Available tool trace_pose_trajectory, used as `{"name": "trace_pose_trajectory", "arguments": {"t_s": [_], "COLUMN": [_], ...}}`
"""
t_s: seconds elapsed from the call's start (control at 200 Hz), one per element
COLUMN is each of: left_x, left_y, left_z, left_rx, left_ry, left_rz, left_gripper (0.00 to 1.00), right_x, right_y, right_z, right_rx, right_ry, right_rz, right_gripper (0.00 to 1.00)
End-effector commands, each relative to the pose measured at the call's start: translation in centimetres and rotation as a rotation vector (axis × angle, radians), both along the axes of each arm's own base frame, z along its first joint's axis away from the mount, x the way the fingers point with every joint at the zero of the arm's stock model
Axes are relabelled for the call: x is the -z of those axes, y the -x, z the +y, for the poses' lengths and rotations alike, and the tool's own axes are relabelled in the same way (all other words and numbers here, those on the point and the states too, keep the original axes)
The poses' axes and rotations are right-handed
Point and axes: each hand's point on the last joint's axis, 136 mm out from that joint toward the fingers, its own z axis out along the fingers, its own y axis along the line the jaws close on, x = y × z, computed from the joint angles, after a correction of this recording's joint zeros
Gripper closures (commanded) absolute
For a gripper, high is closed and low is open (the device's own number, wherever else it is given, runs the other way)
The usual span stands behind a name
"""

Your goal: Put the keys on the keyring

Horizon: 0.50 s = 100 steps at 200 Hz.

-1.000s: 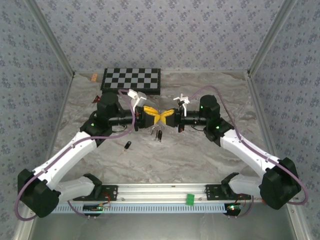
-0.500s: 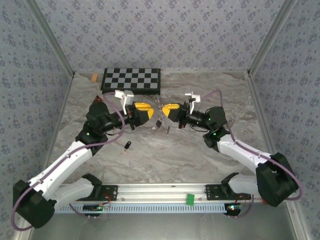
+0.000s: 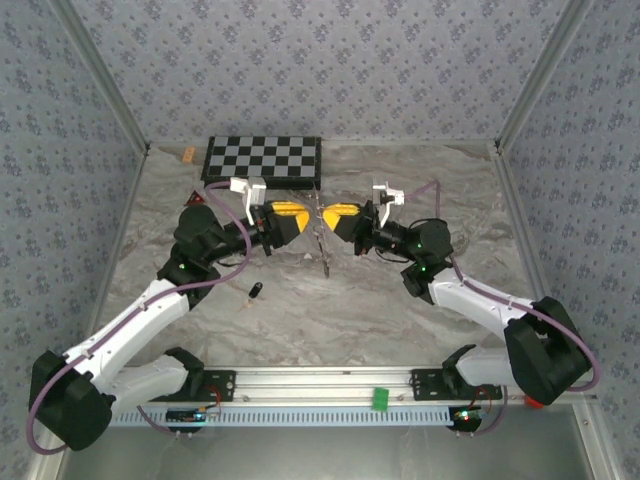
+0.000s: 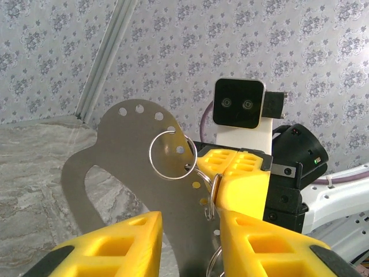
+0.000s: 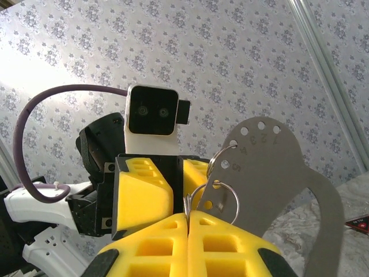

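Two grippers meet above the middle of your tabletop (image 3: 350, 305) in the overhead view. The left gripper (image 3: 296, 213) and the right gripper (image 3: 332, 212) are raised tip to tip in front of the checkerboard (image 3: 263, 160). A metal plate (image 3: 322, 242) hangs edge-on between them. One key (image 3: 257, 291) lies flat on the marble, well apart from both grippers and just beside the left arm. A red triangle (image 3: 197, 200) sits further back on that side. The keyring is too fine for you to pick out from up here.

From the left wrist, you see the left gripper (image 4: 190, 222) with its yellow fingers standing apart. The grey, perforated metal plate (image 4: 127, 156) stands beyond the fingertips, and you cannot tell whether either finger touches it. A wire loop (image 4: 150, 154) threads one of the holes. Just beside it the keyring (image 4: 212, 193) shows edge-on against the right gripper (image 4: 233, 168).

From the right wrist, your right gripper (image 5: 187, 216) has its fingers pressed together, pinching the keyring (image 5: 214, 183) at the seam. That ring runs through a hole in the metal plate (image 5: 288, 190), which stands upright just right of the fingers. The wire loop (image 5: 222, 151) sits higher on the plate. The left gripper (image 5: 177, 173) faces you directly opposite.
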Motion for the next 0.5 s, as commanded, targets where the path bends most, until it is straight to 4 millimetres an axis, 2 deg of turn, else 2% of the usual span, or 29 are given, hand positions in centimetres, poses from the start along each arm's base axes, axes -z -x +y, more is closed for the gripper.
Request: {"name": "trace_pose_trajectory", "arguments": {"t_s": [0.0,0.26,0.495], "left_x": [-1.7,-1.6,-1.4], "left_y": [1.3,2.3,2.4], "left_z": [-0.1,-1.2,-1.5], "left_rx": [0.038,0.094,0.100], "left_ry": [0.030,0.007,-0.006], "left_rz": [-0.064,-0.082,-0.085], "left_gripper": [0.68,0.68,0.77], "right_x": [-1.3,-1.2,-1.1], "right_y": [0.4,0.3,0.4], "right_z": [0.0,0.4,0.5], "right_rx": [0.000,-0.007,-0.012], "right_ry": [-0.041,-0.036,-0.033], "right_rz": [-0.042,-0.033,-0.031], "right_gripper": [1.00,1.00,1.00]}}
